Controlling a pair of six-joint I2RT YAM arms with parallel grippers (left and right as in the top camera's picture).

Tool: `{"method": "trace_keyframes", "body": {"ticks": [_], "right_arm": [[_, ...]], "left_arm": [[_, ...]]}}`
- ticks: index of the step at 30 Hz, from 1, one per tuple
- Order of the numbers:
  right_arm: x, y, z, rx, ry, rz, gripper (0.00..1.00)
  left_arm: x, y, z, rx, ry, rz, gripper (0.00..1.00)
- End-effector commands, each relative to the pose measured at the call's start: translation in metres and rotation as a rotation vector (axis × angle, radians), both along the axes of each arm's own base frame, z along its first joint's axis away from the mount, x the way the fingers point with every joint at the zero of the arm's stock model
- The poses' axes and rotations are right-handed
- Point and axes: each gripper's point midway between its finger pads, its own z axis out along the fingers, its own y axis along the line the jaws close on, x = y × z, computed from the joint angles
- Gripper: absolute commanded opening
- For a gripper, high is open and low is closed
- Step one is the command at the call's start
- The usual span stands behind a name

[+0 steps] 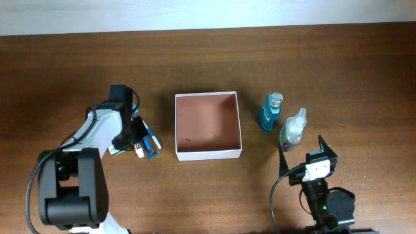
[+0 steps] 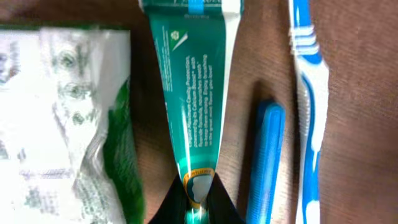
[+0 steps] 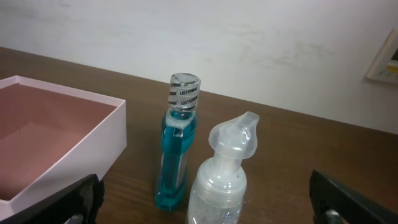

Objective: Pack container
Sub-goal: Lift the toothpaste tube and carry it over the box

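You're looking at the left gripper [image 2: 194, 204] pinching shut on the narrow end of the green toothpaste tube [image 2: 193, 93]. Fingers are meeting right at the tube's tip, w/ nothing else between them. Tube's long axis is running straight out from the fingers, widening toward the far end.

The container [image 1: 208, 155] is sitting mid-table, to the right of that gripper, open side up, nothing packed in it yet. So the carry is looking like a rightward one. The toothbrush [image 2: 309, 106] and a blue stick-like item [image 2: 266, 162] are lying on that side of the tube, both approx. parallel to it. A white-green packet [image 2: 62, 112] is lying just beside the tube on the other side.

Left arm is the nearer one for this pile. The right gripper [image 1: 303, 156] is waiting wide open, holding nothing, near the pump bottle [image 3: 224, 168] and the blue bottle [image 3: 177, 149]. Both are standing upright on the container's right side.

Hard to read:
- Tube's wide end is getting cut off at the top of the left wrist view.
- Toothbrush is cropped top and bottom, and the packet print is blurred.
- In the overhead view the arm is covering most of the tube, so you can't tell whether it's resting on the table [image 1: 65, 65] or lifting off.
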Motion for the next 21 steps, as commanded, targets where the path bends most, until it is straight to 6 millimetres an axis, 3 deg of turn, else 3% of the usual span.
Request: {"method": "trace_keyframes", "body": {"ticks": [1, 8, 10, 15, 21], "right_arm": [[0.000, 0.000, -0.002, -0.003, 0.003, -0.001, 0.98], [0.000, 0.000, -0.002, -0.003, 0.003, -0.001, 0.98], [0.000, 0.000, -0.002, -0.003, 0.003, -0.001, 0.98], [0.000, 0.000, -0.002, -0.003, 0.003, -0.001, 0.98], [0.000, 0.000, -0.002, -0.003, 0.003, -0.001, 0.98]], "left_arm": [[0.023, 0.002, 0.027, 0.012, -0.036, -0.044, 0.01], [0.041, -0.009, 0.083, -0.001, -0.061, -0.067, 0.01], [0.046, -0.030, 0.102, -0.049, -0.087, -0.122, 0.00], [0.048, -0.074, 0.117, -0.134, -0.127, -0.216, 0.01], [0.038, -0.119, 0.119, -0.147, -0.125, -0.333, 0.01]]}}
